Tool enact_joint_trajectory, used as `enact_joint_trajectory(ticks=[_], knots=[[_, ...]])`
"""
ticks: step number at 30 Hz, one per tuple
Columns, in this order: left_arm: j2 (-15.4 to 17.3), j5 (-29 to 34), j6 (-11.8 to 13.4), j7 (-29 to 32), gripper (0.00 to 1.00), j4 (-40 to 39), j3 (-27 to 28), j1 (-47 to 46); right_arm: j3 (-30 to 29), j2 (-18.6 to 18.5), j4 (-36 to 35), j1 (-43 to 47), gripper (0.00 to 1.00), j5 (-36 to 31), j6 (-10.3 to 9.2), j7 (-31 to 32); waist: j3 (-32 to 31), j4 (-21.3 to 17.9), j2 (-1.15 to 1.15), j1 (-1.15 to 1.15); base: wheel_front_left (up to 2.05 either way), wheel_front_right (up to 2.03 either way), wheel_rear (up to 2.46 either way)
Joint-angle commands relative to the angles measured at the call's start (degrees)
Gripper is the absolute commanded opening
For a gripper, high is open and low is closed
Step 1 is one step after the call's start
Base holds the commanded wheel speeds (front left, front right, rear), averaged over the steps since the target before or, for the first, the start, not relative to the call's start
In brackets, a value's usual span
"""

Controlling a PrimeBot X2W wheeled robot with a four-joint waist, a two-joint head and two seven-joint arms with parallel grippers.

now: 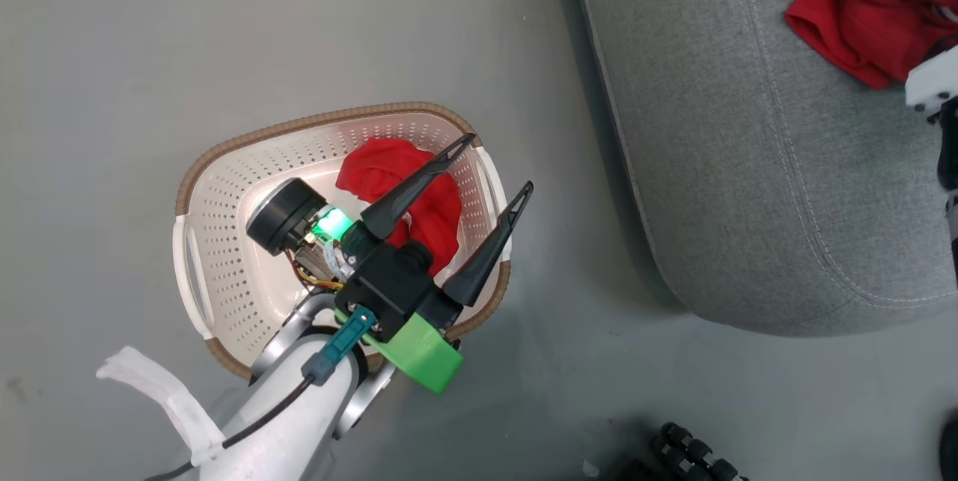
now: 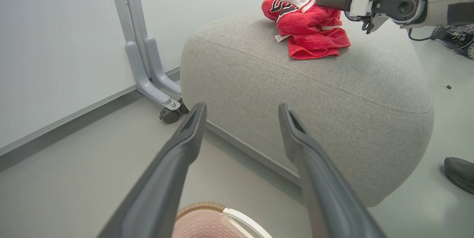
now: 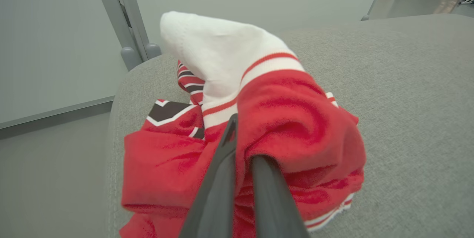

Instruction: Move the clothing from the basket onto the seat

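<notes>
Right claw (image 3: 242, 138): pinched tight on the red-and-white garment (image 3: 296, 119), which is bunched soft on the grey woven seat (image 3: 407, 82).
Left claw (image 1: 501, 161): spread wide, empty, above the second red garment (image 1: 382, 167), crumpled in the perforated cream basket (image 1: 217, 241).
Smooth floor (image 1: 224, 32) surrounds the basket; the seat's rounded edge is near.
</notes>
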Motion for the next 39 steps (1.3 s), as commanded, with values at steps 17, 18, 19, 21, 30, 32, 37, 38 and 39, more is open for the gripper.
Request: enact_joint_trajectory(ticks=[17,18,19,21,30,32,37,38,39], knots=[[-0.6,-3.2,5.8,-4.5,1.00,4.6,3.6,4.3,-5.7,9.1,-18.3,20.5,1.00,-8.2,-0.08,-0.2,-11.3,-1.1,0.00,-0.01,0.00,0.00,0.00],[-0.9,-3.7,6.4,-4.7,1.00,4.8,4.2,4.9,-5.8,9.8,-20.2,21.8,1.00,-9.0,-0.08,-0.2,-12.2,-0.8,0.00,-0.01,0.00,0.00,0.00],[-1.0,-4.0,6.8,-5.0,1.00,5.1,4.7,5.3,-5.6,10.5,-21.7,22.8,1.00,-9.5,-0.08,-0.2,-12.9,-0.5,0.00,-0.01,0.00,0.00,0.00],[-1.3,-4.6,7.7,-5.5,1.00,5.7,5.7,6.2,-5.2,11.6,-24.5,25.4,1.00,-10.9,-0.08,-0.2,-14.2,0.3,0.00,-0.01,0.00,0.00,0.00],[-2.4,-7.3,11.6,-6.5,1.00,6.7,13.0,9.6,-0.1,15.2,-36.1,35.0,1.00,-14.3,-0.08,-0.1,-18.3,6.2,0.00,-0.01,0.00,0.00,0.00],[-2.8,-7.7,12.0,-6.5,1.00,6.2,14.9,10.7,0.9,15.7,-37.7,36.2,1.00,-14.6,-0.08,0.4,-18.9,7.5,0.00,-0.01,0.00,0.00,0.00],[-3.8,-8.0,11.7,-6.5,1.00,6.2,20.7,14.1,2.3,16.5,-41.5,39.9,1.00,-15.2,-0.08,2.6,-20.8,11.0,0.00,-0.01,0.00,0.00,0.00],[-3.9,-8.0,11.6,-6.5,1.00,6.3,21.5,14.6,2.4,16.6,-41.9,40.5,1.00,-15.4,-0.08,3.0,-21.0,11.4,0.00,-0.01,0.00,0.00,0.00],[-4.2,-8.1,11.5,-6.5,1.00,6.5,22.6,15.3,2.7,16.7,-42.7,41.1,1.00,-15.4,-0.08,3.4,-21.3,11.9,0.00,-0.01,0.00,0.00,0.00]])
